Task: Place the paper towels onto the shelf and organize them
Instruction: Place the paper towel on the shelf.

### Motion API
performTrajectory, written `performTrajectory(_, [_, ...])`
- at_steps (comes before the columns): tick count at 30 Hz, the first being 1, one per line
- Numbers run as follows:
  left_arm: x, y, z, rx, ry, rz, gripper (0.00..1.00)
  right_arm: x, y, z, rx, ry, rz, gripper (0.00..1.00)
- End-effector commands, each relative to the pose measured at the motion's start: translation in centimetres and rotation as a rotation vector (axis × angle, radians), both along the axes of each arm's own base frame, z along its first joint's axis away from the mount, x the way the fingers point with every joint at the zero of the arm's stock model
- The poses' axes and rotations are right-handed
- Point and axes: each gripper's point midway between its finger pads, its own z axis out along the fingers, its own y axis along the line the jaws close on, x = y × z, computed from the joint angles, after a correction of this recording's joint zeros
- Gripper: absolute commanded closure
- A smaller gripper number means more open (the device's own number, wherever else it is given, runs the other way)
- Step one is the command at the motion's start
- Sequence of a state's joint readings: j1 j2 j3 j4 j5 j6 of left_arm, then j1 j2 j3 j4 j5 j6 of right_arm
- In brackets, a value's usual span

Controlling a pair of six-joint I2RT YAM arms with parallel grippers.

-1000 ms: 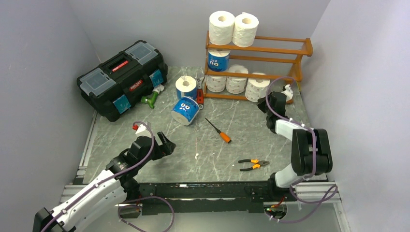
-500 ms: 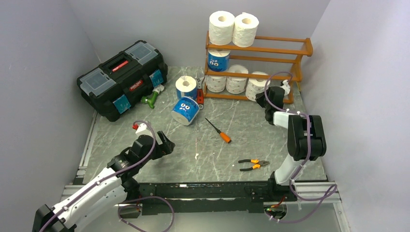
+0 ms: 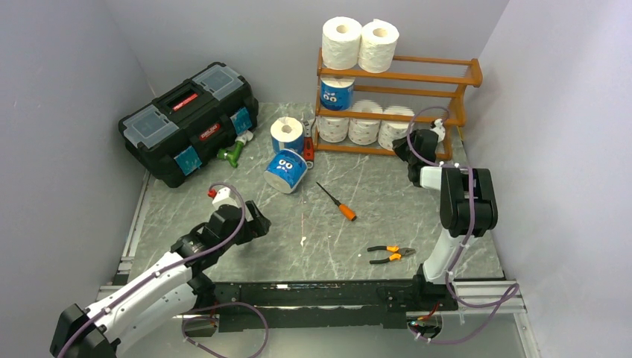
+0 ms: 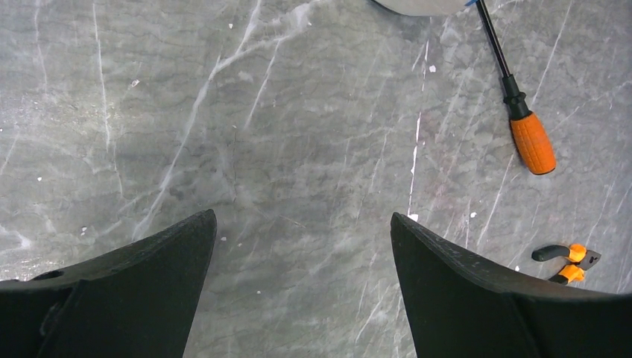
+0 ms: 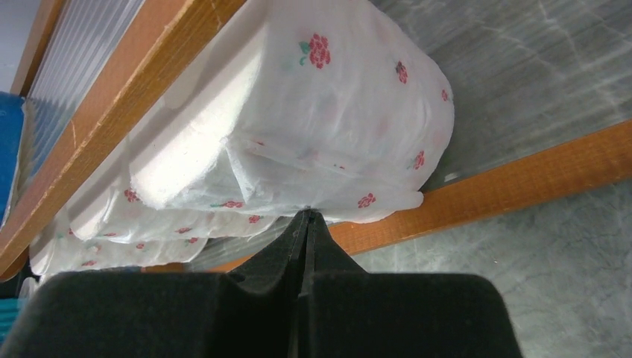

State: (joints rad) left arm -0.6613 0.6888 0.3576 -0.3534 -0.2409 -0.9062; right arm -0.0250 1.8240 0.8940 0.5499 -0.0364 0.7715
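On the grey marble table [image 3: 328, 239] the shelf [image 3: 417, 77] at one o'clock holds six paper towels [image 3: 360, 43], two blue rolls [image 3: 285, 170] loose at twelve — the right gripper [image 5: 307, 218], pressed together against the bottom end roll [image 5: 320, 112], could shove it askew — left gripper [image 4: 302, 224] spread, empty.

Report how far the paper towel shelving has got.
Done: six rolls sit on the shelf: two white rolls on top, one blue roll on the middle tier, three white rolls on the bottom. In hand: the right arm, jaws shut, touches the rightmost bottom roll, apparently nudging it in. To do: two blue rolls are on the table; the left arm hovers, jaws open.
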Motion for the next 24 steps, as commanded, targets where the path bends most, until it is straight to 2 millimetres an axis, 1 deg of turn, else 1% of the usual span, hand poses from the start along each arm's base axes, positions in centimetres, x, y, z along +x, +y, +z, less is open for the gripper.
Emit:
performTrajectory(1, [1.5, -0.6, 2.4, -0.033, -0.067, 0.013, 0.07, 1.9, 0.5, 3.0, 0.020, -0.107, 0.031, 1.00])
performTrajectory(5, [1.5, -0.8, 2.3, -0.030, -0.060, 0.008, 0.07, 1.8, 0.5, 3.6, 0.013, -0.120, 0.035, 1.00])
performTrajectory(9, [1.5, -0.9, 2.2, -0.036, -0.058, 0.002, 0.07, 1.1, 0.4, 4.4, -0.006, -0.121, 0.035, 1.00])
performTrajectory(17, [1.3, -1.1, 2.3, -0.043, -0.065, -0.019, 0.07, -3.1, -1.0, 6.1, -0.064, -0.116, -0.025, 1.00])
performTrajectory(19, [1.2, -1.1, 2.3, -0.048, -0.066, -0.023, 0.08, -3.6, -1.9, 5.8, -0.070, -0.101, -0.057, 1.00])
performTrajectory(21, [1.1, -1.2, 2.4, -0.054, -0.071, -0.027, 0.08, -3.7, -2.5, 4.8, -0.032, -0.077, -0.074, 1.00])
performTrajectory(24, [0.8, -1.0, 2.4, -0.054, -0.071, -0.026, 0.08, -3.2, -2.6, 4.0, 0.029, -0.085, -0.060, 1.00])
